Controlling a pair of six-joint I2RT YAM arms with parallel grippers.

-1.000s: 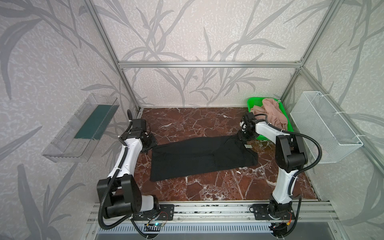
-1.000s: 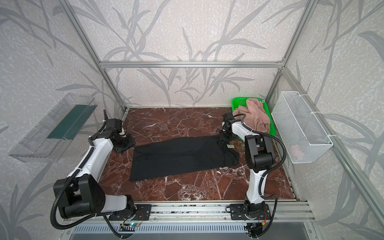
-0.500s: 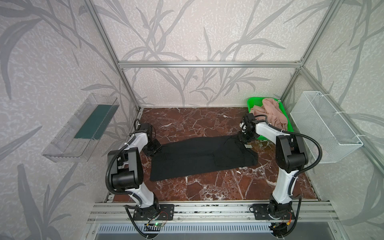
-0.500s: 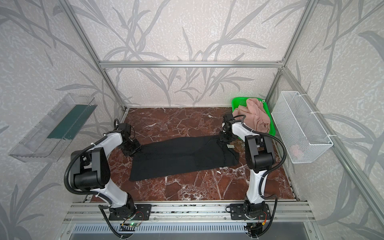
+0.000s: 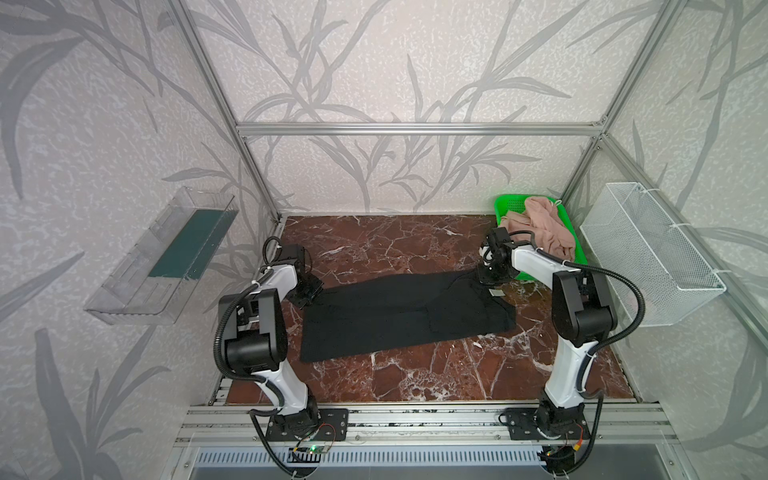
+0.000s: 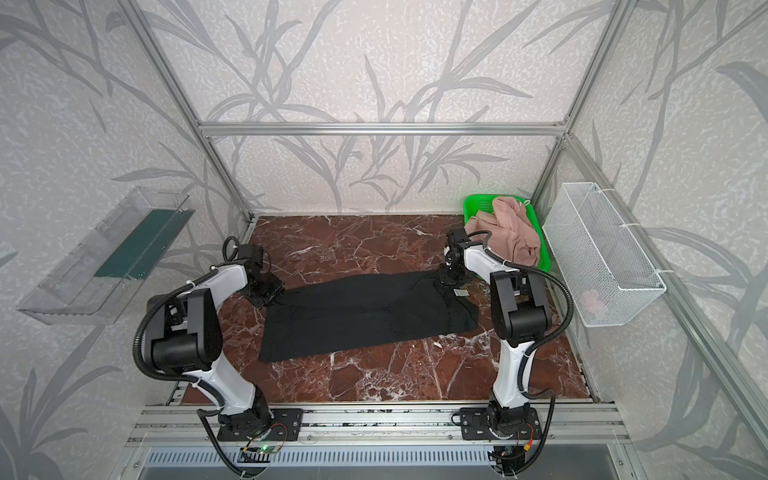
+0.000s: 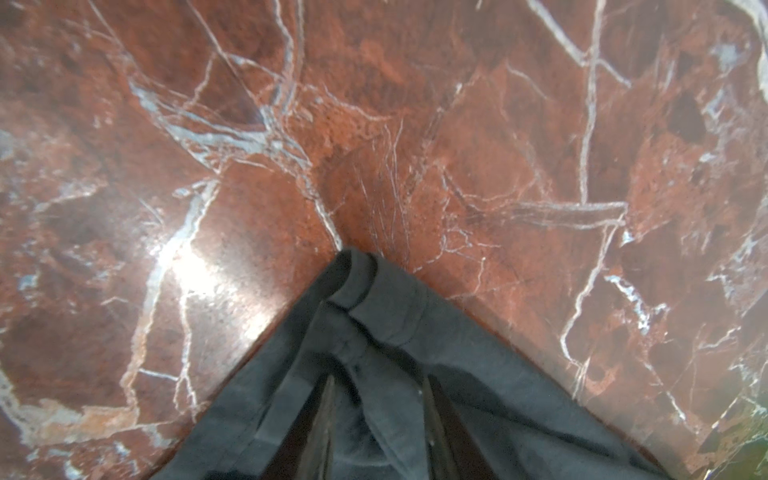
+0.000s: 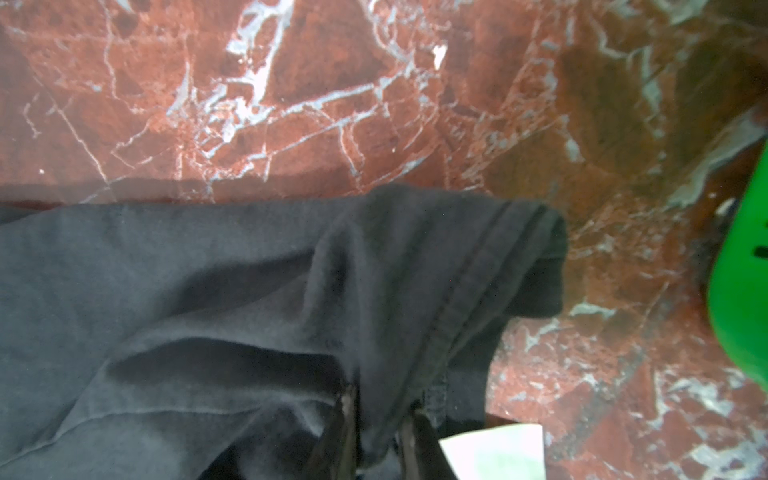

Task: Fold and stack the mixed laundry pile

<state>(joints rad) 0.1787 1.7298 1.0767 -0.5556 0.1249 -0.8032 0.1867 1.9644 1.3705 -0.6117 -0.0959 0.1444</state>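
Observation:
The black T-shirt [image 5: 407, 311] [image 6: 365, 316] lies folded into a long band across the red marble table. My left gripper [image 5: 311, 291] [image 6: 270, 293] is down at its far left corner. In the left wrist view the gripper [image 7: 379, 395] has a raised fold of black cloth [image 7: 374, 316] between its fingers. My right gripper [image 5: 488, 278] [image 6: 451, 278] is at the far right corner, beside the grey neck label [image 5: 496, 293] [image 8: 494, 451]. There the gripper [image 8: 380, 407] pinches a ridge of cloth [image 8: 415, 270]. The dusty-pink shorts [image 5: 540, 228] [image 6: 511, 232] are heaped in the green basket.
The green plastic basket [image 5: 509, 203] [image 6: 478, 205] stands in the back right corner, just behind the right gripper. A white wire basket [image 5: 648, 249] [image 6: 602, 249] hangs on the right wall. A clear shelf [image 5: 166, 257] hangs on the left wall. Bare marble [image 5: 415, 374] lies in front of the shirt.
The left arm has swung in and its gripper has come down onto the shirt's far left corner, its jaws narrowing on the cloth. The right gripper has hardly moved.

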